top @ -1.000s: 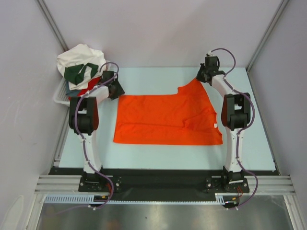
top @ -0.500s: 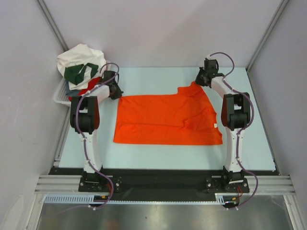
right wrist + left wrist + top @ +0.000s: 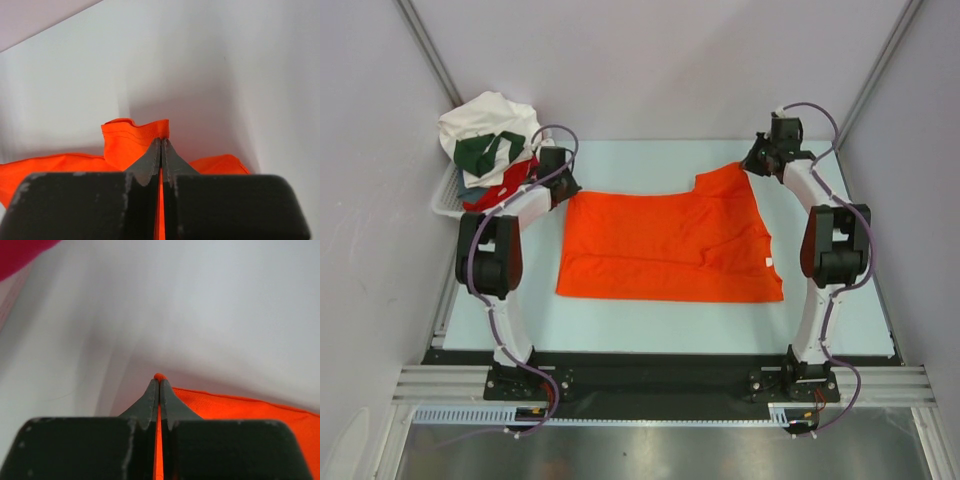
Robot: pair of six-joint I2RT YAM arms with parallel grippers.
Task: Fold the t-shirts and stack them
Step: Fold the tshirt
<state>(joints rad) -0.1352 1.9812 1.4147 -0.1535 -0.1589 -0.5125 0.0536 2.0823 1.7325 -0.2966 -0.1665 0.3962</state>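
A bright orange t-shirt lies spread across the middle of the table. My left gripper is shut on its far left corner; in the left wrist view orange cloth runs between the closed fingers. My right gripper is shut on the far right corner, which is lifted a little, and a fold of orange cloth stands up at its tips. More t-shirts, white, dark green and red, are heaped in a white basket at the far left.
Grey walls close the table in at the back and on both sides. The basket sits against the left wall beside my left arm. Pale table surface shows beyond the orange shirt and along its near edge.
My left gripper has shut on the shirt's far left corner. My right gripper has moved right and back with its corner, pulling the far edge straighter.
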